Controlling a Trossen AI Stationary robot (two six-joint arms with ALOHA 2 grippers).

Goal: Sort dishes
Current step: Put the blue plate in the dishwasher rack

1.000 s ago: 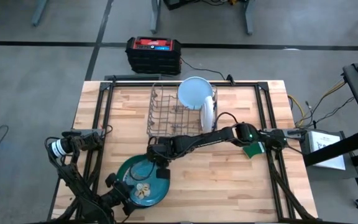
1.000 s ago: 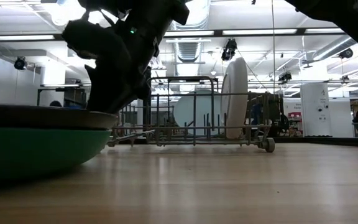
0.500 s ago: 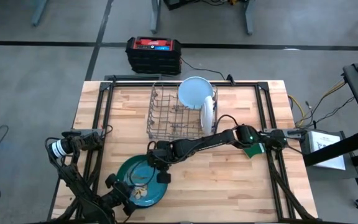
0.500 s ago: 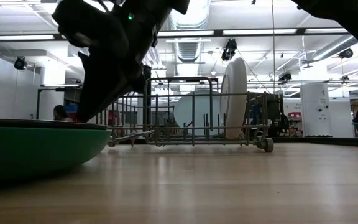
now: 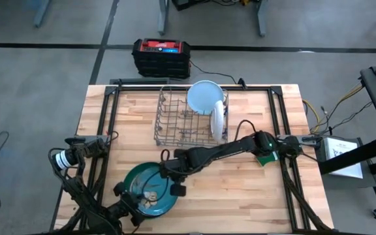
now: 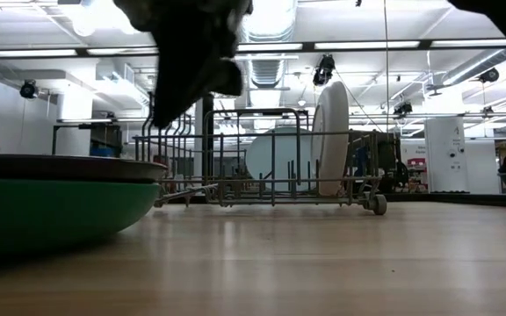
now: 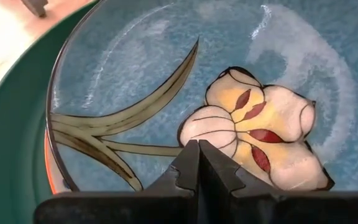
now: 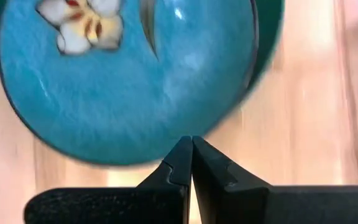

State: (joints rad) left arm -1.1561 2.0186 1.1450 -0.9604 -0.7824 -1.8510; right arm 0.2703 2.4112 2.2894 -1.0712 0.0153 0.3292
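The right gripper point(image 5: 175, 186) has been sliding along the table's front half over the last second — from just above the stacked plates' upper rim, down their right side, to the right edge of the stack — and its fingers, a touch apart a second ago, are now pressing together on nothing. In the right wrist view those closed fingers point(image 8: 191, 163) are hovering over bare wood just off the rim of the teal plate point(image 8: 123, 74), apart from it.

The teal plate, with its pale flower motif, is sitting inside the larger dark green plate point(image 5: 130, 177) near the front-left of the wooden table point(image 5: 240, 189); the stack has stayed where it was. The left gripper point(image 5: 130, 203) is waiting at the stack's front-left edge, its fingers point(image 7: 199, 163) closed tight and empty, pointing across the teal plate's flower (whether the tips are touching the glaze cannot be told).

Toward the back of the table the grey wire rack point(image 5: 181, 124) is holding two more dishes — a pale blue plate point(image 5: 204, 96) leaning at its rear right corner and a white plate point(image 5: 218, 119) standing upright on edge along its right side. In the low view the white plate point(image 6: 330, 136) is standing tall between the wires, the pale blue one point(image 6: 275, 154) behind it.
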